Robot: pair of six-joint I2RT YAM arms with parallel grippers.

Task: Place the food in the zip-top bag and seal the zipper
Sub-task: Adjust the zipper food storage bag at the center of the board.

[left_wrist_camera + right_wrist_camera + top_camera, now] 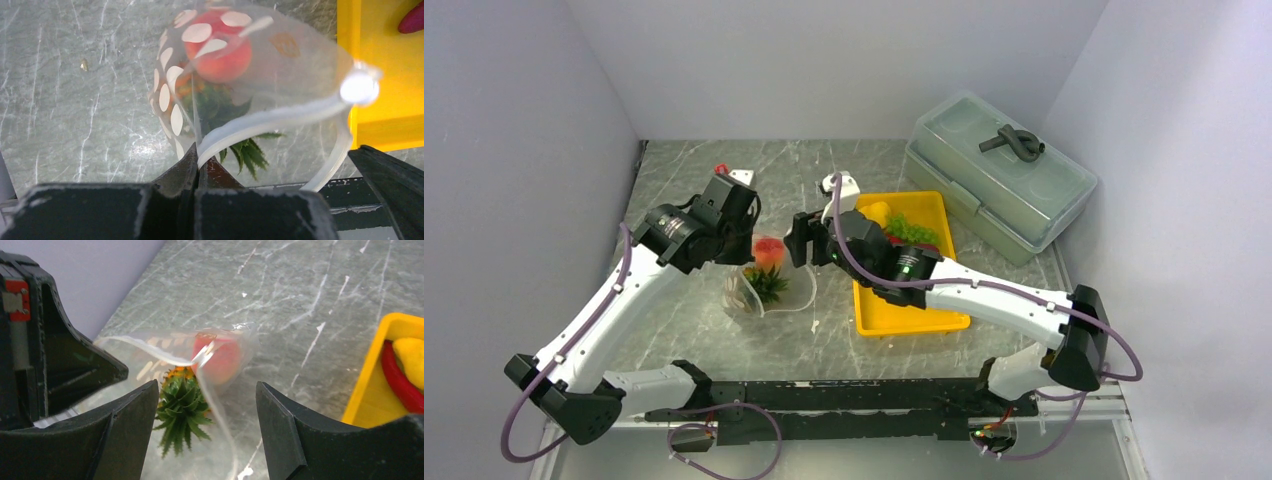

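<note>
The zip-top bag (759, 292), clear with white dots, lies on the table with its mouth held up. My left gripper (199, 153) (740, 226) is shut on the zipper (270, 120) at the mouth's edge. Inside the bag are the pineapple (182, 407), its green crown (250, 150) toward the mouth, and a reddish-orange round fruit (220, 50) deeper in. My right gripper (205, 412) (802, 245) hangs open just over the bag's mouth, holding nothing. The grapes (911, 232), lemon (410, 355) and chili (397, 380) lie in the yellow tray.
The yellow tray (904, 305) sits right of the bag, under the right arm. A grey-green lidded box (999, 175) stands at the back right. White walls close in the left, back and right sides.
</note>
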